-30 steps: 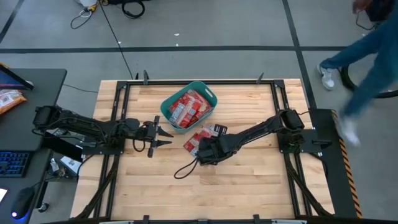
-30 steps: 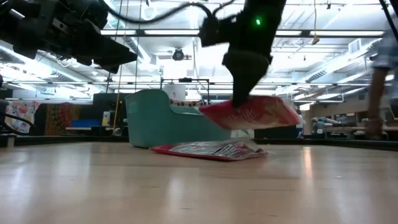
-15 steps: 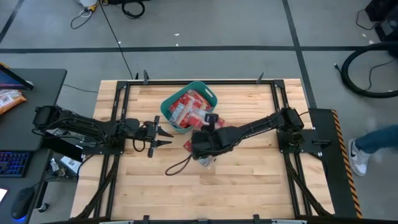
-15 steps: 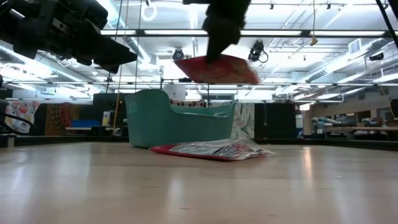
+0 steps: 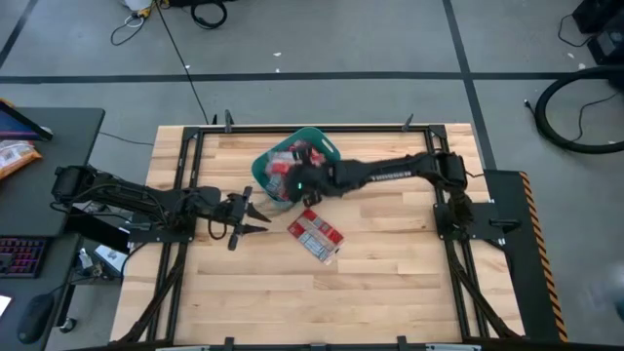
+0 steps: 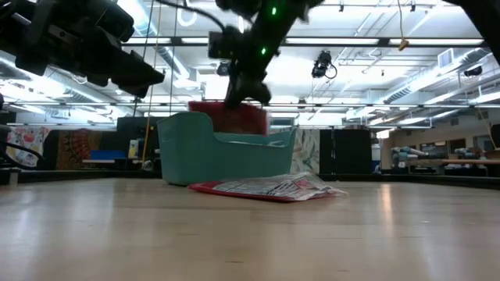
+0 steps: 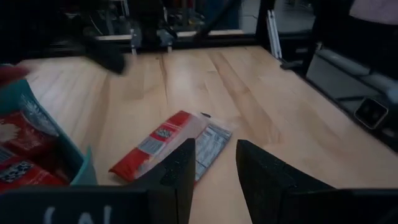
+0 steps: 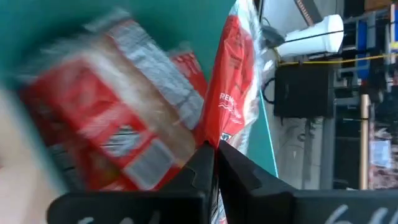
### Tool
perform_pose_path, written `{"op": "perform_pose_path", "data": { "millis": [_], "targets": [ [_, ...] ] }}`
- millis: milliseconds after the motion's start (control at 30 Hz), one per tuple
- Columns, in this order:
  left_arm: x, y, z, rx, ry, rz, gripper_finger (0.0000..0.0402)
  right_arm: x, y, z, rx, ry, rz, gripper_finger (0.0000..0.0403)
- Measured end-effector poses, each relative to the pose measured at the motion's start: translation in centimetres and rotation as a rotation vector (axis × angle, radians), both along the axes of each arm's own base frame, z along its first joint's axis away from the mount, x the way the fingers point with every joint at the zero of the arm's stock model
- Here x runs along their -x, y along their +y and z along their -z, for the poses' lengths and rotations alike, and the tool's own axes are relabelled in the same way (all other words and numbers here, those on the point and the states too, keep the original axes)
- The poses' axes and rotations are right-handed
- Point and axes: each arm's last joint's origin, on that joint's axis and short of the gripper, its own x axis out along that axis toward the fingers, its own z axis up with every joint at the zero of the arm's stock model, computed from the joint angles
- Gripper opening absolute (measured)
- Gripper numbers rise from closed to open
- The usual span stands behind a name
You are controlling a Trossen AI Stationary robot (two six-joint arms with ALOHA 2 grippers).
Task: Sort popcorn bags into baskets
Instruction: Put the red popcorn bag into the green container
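In the high view, the right hand (image 5: 297,180) is seen stretched over the tub (image 5: 327,148) of packets, the left hand (image 5: 255,209) waits parted just beside the tub, and one packet (image 5: 315,235) lies on the bench (image 5: 390,273). In the low view, the held bag (image 6: 234,119) hangs at the rim, so a snag or an outside drop is judged possible. In the right wrist view, the fingers (image 8: 205,163) are seen clamped on the bag's edge, which is judged a thin grip.
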Motion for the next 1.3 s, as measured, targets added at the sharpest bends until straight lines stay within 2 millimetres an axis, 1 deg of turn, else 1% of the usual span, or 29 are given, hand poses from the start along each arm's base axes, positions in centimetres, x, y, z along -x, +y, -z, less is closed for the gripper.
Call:
{"op": "perform_pose_path", "data": {
  "millis": [133,233,300,400,500,567,667,800,867,967,1133,1200,1300],
  "targets": [
    [0.1,0.0,0.4,-0.047,0.036,0.014,0.0121,0.3,-4.3,0.8,-0.054,-0.033,0.027,0.0032],
    [0.1,0.0,0.5,-0.052,0.047,0.015,0.0121,1.0,-6.5,1.2,-0.119,-0.064,0.111,0.0054],
    [0.1,0.0,0.5,-0.053,0.047,0.014,0.0121,1.3,-7.1,1.5,-0.165,-0.073,0.166,0.0073],
    [0.1,0.0,0.5,-0.053,0.045,0.014,0.0121,1.4,-6.7,1.6,-0.203,-0.096,0.218,0.0103],
    [0.1,0.0,0.5,-0.054,0.045,0.013,0.0121,1.3,-5.3,1.8,-0.207,-0.088,0.229,0.0125],
    [0.1,0.0,0.5,-0.054,0.044,0.013,0.0121,1.1,-3.9,1.8,-0.188,-0.083,0.223,0.0133],
    [0.1,0.0,0.5,-0.054,0.043,0.012,0.0121,0.9,-1.3,1.6,-0.124,-0.071,0.219,0.0138],
    [0.1,0.0,0.5,-0.054,0.042,0.012,0.0121,0.7,2.4,0.5,-0.043,-0.08,0.211,0.0138],
    [0.1,0.0,0.4,-0.054,0.039,0.012,0.0121,0.8,4.0,-0.1,-0.045,-0.096,0.219,0.0138],
    [0.1,0.0,0.4,-0.053,0.037,0.012,0.0121,0.8,6.1,-1.1,-0.16,-0.159,0.226,0.0138],
    [0.1,0.0,0.4,-0.052,0.031,0.011,0.0121,1.1,8.8,-0.8,-0.439,-0.143,0.193,0.0137],
    [0.1,0.0,0.3,-0.046,0.029,0.01,0.0121,1.3,9.8,-0.1,-0.54,-0.142,0.197,0.0137],
    [0.0,0.0,0.2,-0.043,0.011,0.009,0.0121,2.0,11.2,1.6,-0.648,-0.095,0.234,0.0138]
  ]
}}
